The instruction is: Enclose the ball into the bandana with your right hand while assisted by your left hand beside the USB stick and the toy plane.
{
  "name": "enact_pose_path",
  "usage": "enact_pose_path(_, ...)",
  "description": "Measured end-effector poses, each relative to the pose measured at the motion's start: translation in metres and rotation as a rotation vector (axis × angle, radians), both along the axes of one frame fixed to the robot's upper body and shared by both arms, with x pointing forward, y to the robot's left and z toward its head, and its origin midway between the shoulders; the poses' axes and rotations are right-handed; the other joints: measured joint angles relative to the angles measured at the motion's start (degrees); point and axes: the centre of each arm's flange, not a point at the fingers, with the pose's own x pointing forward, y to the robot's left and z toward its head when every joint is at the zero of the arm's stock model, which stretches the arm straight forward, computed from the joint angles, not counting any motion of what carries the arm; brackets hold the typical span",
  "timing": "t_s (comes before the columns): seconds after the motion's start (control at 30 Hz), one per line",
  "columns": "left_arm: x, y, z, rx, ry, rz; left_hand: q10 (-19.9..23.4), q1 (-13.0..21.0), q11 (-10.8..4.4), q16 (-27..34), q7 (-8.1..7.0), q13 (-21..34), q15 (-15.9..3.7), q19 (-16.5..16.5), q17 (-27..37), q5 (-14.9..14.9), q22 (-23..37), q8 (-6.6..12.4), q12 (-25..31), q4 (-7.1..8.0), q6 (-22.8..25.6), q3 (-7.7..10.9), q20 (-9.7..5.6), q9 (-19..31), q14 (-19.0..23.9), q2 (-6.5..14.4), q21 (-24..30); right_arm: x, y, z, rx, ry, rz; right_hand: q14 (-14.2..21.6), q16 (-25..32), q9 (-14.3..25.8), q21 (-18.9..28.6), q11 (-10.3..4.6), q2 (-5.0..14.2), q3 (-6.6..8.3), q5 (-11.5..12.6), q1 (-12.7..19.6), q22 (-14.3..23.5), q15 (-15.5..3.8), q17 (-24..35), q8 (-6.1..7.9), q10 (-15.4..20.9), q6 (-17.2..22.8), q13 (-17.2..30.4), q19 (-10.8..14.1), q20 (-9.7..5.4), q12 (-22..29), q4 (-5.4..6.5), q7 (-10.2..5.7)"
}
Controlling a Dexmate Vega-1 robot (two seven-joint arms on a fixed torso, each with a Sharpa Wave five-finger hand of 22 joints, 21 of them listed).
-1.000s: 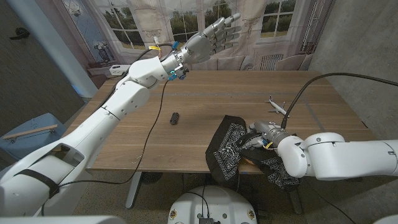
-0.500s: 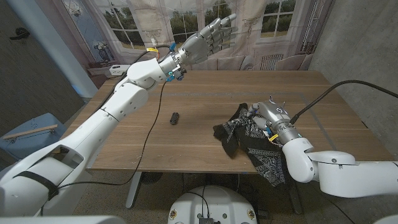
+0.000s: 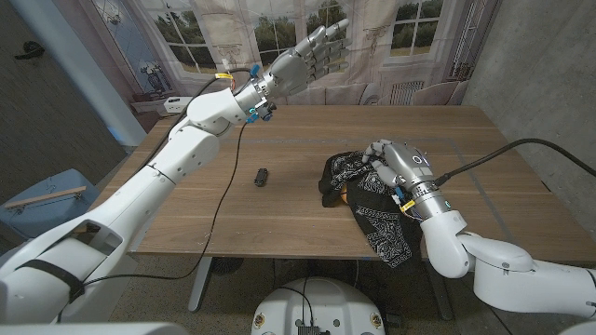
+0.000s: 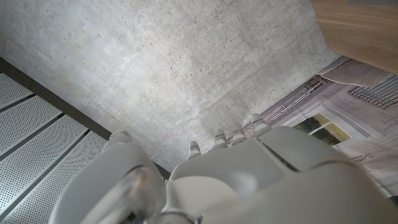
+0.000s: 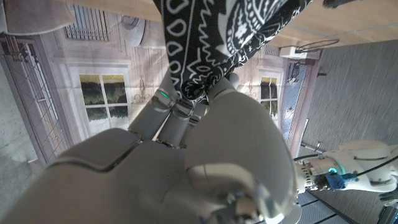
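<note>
The wooden table (image 3: pixel 279 200) carries the black bandana (image 3: pixel 372 209), bunched near the right front edge with one end trailing off it, and there's an orange glimpse under the fold, probably the ball (image 3: pixel 346 194). The right hand (image 3: pixel 396 166) grasps the cloth mid-wrap, so enclosing looks underway, not finished. The left hand (image 3: pixel 307 58) hangs high, released and idle, the USB stick (image 3: pixel 263 176) untouched

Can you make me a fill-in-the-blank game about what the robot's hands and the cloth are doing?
1. The right hand holds the black-and-white ____.
2. The left hand is raised in the air, holding ____.
3. The small black USB stick lies on the wooden ____.

Missing words: bandana; nothing; table
</note>
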Motion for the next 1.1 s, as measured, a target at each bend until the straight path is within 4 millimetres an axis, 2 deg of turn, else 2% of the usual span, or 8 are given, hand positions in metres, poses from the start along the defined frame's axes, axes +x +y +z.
enact_pose_path(0.1,0.0,0.0,0.0,-0.002,-0.003,0.0,0.0,0.0,0.0,0.0,0.0,0.0,0.0,0.0,0.0,0.0,0.0,0.0,0.0,0.0,0.0,0.0,0.0,0.0,0.0,0.0,0.0,0.001,-0.002,-0.004,0.002,0.018,-0.005,-0.01,-0.89,-0.18,0.45,0.5,-0.37,0.65,-0.04,0.42,-0.32,0.01,-0.25,0.22,0.51,0.28,-0.41,-0.35,-0.1,0.0,-0.64,0.93)
enact_pose_path(0.2,0.0,0.001,0.0,-0.004,-0.003,0.0,0.0,0.0,0.0,0.0,0.0,0.0,0.0,0.0,0.0,0.0,0.0,0.0,0.0,0.0,0.0,0.0,0.0,0.0,0.0,0.0,0.0,0.003,0.005,-0.009,-0.033,0.058,0.037,-0.01,-1.28,-0.53,0.91,1.18,-0.95,1.12,-0.05,1.04,-0.6,0.02,-0.25,0.51,1.17,0.28,-0.77,-0.58,-0.01,-0.04,-1.11,1.55)
enact_pose_path(0.57,0.001,0.004,-0.005,-0.015,0.004,0.005,0.0,0.0,0.0,0.0,0.0,0.01,0.0,0.0,0.01,0.0,0.01,0.0,0.0,0.09,0.0,-0.09,0.0,0.0,0.0,0.0,0.0,0.016,0.012,-0.009,-0.032,0.054,0.107,1.35,-2.14,-1.55,2.76,2.1,-0.19,1.57,-0.24,1.97,-1.46,1.16,0.29,1.02,3.32,1.44,-1.83,-0.47,0.1,0.38,-1.11,2.9)
enact_pose_path(0.9,0.001,0.009,-0.006,-0.027,-0.009,0.032,0.0,-0.3,0.0,0.0,0.0,0.01,0.0,0.0,0.01,0.0,0.01,0.0,0.0,0.23,0.0,-0.24,0.0,0.0,0.0,0.3,0.04,0.031,0.017,0.002,0.011,-0.019,0.197,1.77,-2.25,-2.47,3.53,2.48,-0.34,1.82,-0.17,2.24,-2.02,1.58,0.98,1.33,4.12,1.94,-2.51,-0.26,0.3,0.87,-1.02,3.39)
enact_pose_path(1.0,-0.008,0.014,-0.004,-0.023,-0.039,0.063,0.0,-0.32,0.0,0.4,0.0,0.01,-0.21,0.0,0.01,0.0,0.01,0.0,0.66,0.23,0.0,-0.24,0.0,0.0,-0.21,0.28,0.88,0.031,0.022,0.006,0.017,-0.048,0.244,1.99,-2.54,-2.67,3.92,2.48,-0.34,1.89,-0.17,2.24,-2.28,1.8,1.09,1.34,4.12,1.95,-2.7,-0.28,0.28,0.87,-0.95,3.38)
enact_pose_path(1.1,-0.007,0.017,-0.002,-0.034,-0.075,0.153,0.0,-0.53,0.0,0.41,0.0,0.01,-0.61,0.0,0.01,0.0,0.01,0.0,0.66,0.23,0.0,-0.24,0.0,0.0,0.01,0.07,0.89,0.04,0.019,0.015,0.046,-0.078,0.252,2.39,-2.57,-3.07,3.92,2.49,-0.57,1.89,-0.17,2.47,-2.47,2.2,1.53,1.34,4.12,2.24,-2.94,-0.27,0.27,0.87,-0.96,3.67)
